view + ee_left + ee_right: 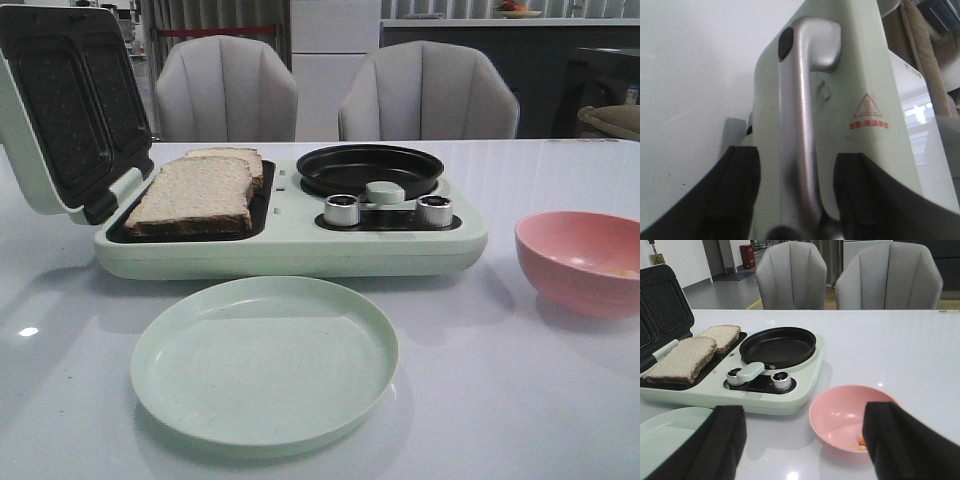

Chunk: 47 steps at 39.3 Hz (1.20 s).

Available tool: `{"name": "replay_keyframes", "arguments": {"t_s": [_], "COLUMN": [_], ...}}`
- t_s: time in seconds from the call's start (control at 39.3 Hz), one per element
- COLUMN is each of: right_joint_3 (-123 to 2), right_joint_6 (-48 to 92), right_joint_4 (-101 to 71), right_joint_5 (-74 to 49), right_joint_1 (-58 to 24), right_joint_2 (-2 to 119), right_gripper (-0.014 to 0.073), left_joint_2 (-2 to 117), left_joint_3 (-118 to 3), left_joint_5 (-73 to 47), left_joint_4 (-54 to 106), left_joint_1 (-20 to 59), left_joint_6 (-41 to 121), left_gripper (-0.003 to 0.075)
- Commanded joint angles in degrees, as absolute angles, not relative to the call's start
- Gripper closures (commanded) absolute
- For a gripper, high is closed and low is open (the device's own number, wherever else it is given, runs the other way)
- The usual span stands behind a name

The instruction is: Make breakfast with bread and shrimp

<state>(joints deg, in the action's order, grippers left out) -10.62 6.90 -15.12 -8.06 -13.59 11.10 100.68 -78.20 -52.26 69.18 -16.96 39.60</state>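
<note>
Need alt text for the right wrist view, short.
A pale green breakfast maker sits on a white table with its lid open, two bread slices lying on the left plate and an empty black pan beside them. In front, a pink bowl holds a few orange shrimp between the open right tool fingers.

Pale green breakfast-maker appliance on white surface, lid raised; round black frying pan behind two silver knobs. Empty pale green round plate in front; pink bowl to right.
</note>
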Motion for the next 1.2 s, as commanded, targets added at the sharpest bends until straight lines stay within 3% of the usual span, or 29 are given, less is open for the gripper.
{"name": "replay_keyframes", "arguments": {"t_s": [0.0, 0.08, 0.15, 0.46, 0.84, 1.17], "right_joint_3": [-12.25, -12.25, -12.25, -12.25, -12.25, -12.25], "right_joint_6": [7.15, 7.15, 7.15, 7.15, 7.15, 7.15], "right_joint_4": [-15.4, -15.4, -15.4, -15.4, -15.4, -15.4], "right_joint_5": [-3.69, -3.69, -3.69, -3.69, -3.69, -3.69], "right_joint_1": [-13.3, -13.3, -13.3, -13.3, -13.3, -13.3], "right_joint_2": [11.45, 11.45, 11.45, 11.45, 11.45, 11.45], "right_gripper": [0.001, 0.001, 0.001, 0.001, 0.001, 0.001], "left_joint_2": [98.47, 98.47, 98.47, 98.47, 99.39, 105.13], "left_joint_3": [-80.27, -80.27, -80.27, -80.27, -80.27, -80.27], "left_joint_5": [-53.52, -54.56, -57.94, -59.54, -50.32, -51.65], "left_joint_4": [75.93, 77.38, 79.86, 81.86, 63.34, 55.99], "left_joint_1": [-17.01, -17.01, -16.89, -9.03, 7.36, 9.7], "left_joint_6": [41.27, 42.69, 46.32, 50.28, 49.65, 44.57], "left_gripper": [0.0484, 0.0574, 0.0608, 0.0606, 0.0606, 0.0606]}}
